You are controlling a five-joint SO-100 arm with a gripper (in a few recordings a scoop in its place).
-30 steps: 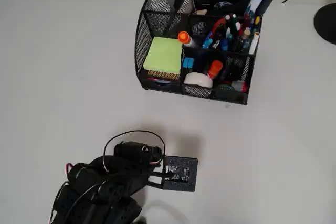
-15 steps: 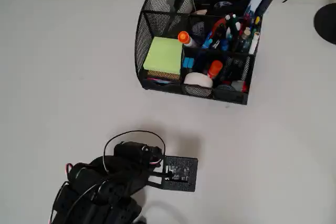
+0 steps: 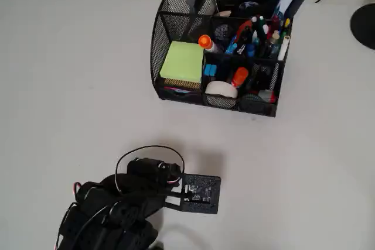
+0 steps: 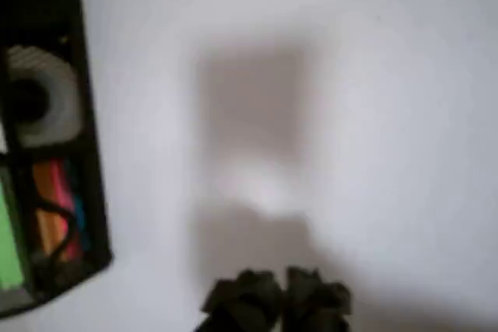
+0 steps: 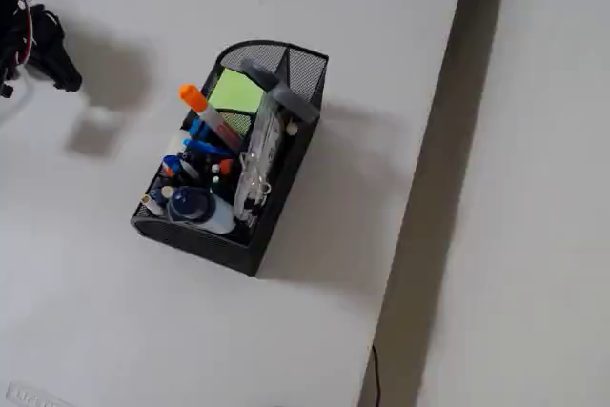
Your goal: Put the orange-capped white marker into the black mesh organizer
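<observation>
One orange-capped white marker (image 3: pixel 206 43) is standing tilted inside the black mesh organizer (image 3: pixel 161 33), its cap poking up beside the lime-green sticky notes (image 3: pixel 182 61) in the overhead view and rising above the pens (image 5: pixel 202 148) in the fixed view, where its white barrel (image 5: pixel 212 124) is slanting down into a middle compartment. So the placing looks done, and the step in hand is probably the retreat. The gripper (image 4: pixel 278 298) is hanging over bare tabletop (image 3: pixel 304 168), well apart from the organizer, with its two dark fingers (image 4: pixel 241 298) sitting close together and nothing between them; in the blurred wrist view they are nearly touching, though whether a sliver of gap is left I cannot tell. The arm (image 3: pixel 117 206) is sitting folded low at the bottom left of the overhead view. To finish well, the arm should be keeping clear of the organizer's front wall and its curved side, moving away from it rather than across it, since a brush against the light mesh could be tipping the leaning marker or shifting the whole caddy. A slow, low-effort settling toward rest seems right, with the fingers staying empty.
</observation>
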